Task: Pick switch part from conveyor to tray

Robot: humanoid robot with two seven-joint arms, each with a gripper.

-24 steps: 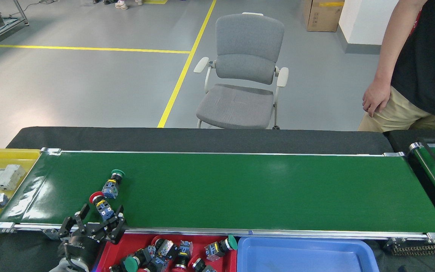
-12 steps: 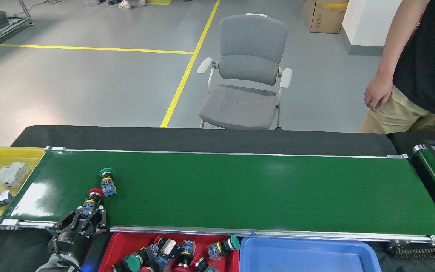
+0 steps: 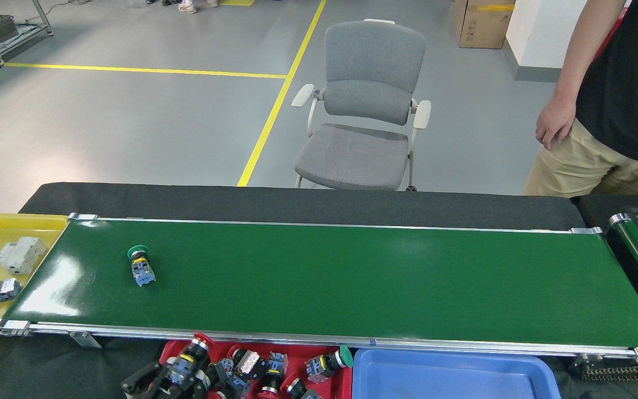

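The left gripper (image 3: 178, 368) is clenched on a red-capped switch part (image 3: 191, 352) above the red tray (image 3: 170, 349) (already holding several parts). A green-capped switch part (image 3: 140, 265) lies on the conveyor (image 3: 352, 277).

No text, brand or number can be read anywhere here. The cardboard box (image 3: 479, 25) on the floor at the far right has a yellow tape strip and some small dark marks on its side, but they are too small to read. The switch parts in the red tray (image 3: 334, 382) carry small labels, also unreadable
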